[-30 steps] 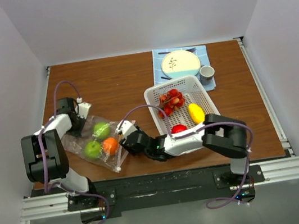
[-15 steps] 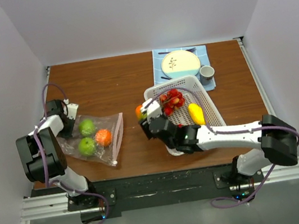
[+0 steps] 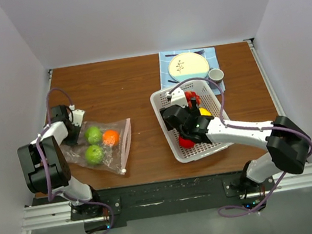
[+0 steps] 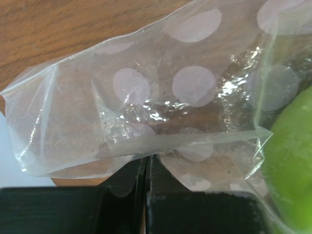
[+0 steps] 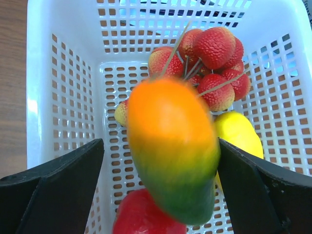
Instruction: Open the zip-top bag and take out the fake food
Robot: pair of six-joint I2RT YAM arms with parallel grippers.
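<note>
The right end effector has its jaws spread wider than the orange-green fruit between them. Half a second ago it carried that fruit clamped, away from the bag. The fruit shows blurred above the white basket, judged to be dropping beside the strawberries, lemon and red fruit: one more item out.

The left end effector is closed on an edge of the zip-top bag, which lies on the surface. Two green fruits and an orange lie inside, well apart from the right end effector.
</note>
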